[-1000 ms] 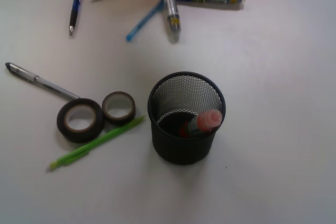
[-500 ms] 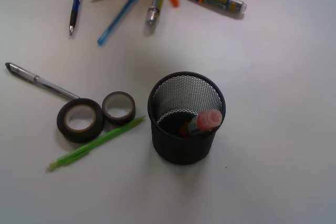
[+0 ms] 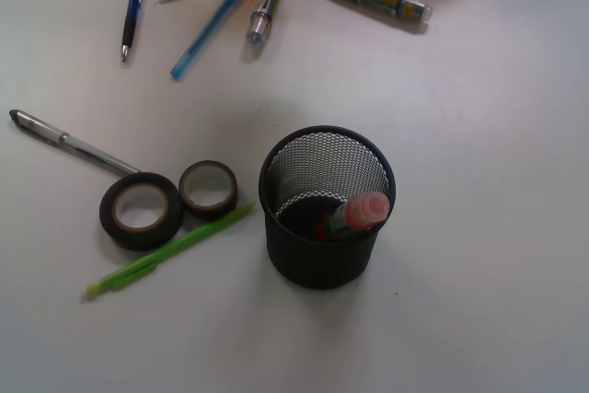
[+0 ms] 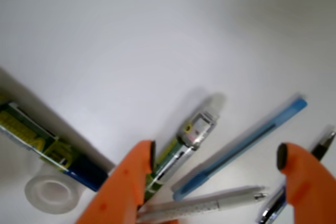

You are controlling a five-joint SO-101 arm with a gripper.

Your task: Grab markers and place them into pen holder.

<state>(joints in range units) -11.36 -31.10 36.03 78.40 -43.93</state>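
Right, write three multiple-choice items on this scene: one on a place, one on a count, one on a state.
1. Where is the pink-capped marker? A) in the pen holder B) beside the green pencil C) under a blue pen
2. How many dark tape rolls are there? A) one B) two C) four
3. The gripper is: A) shut on a marker B) open C) shut, empty
A: its pink cap pokes from the mesh cup. B: two rings sit side by side. B: the wrist view shows it spread wide.
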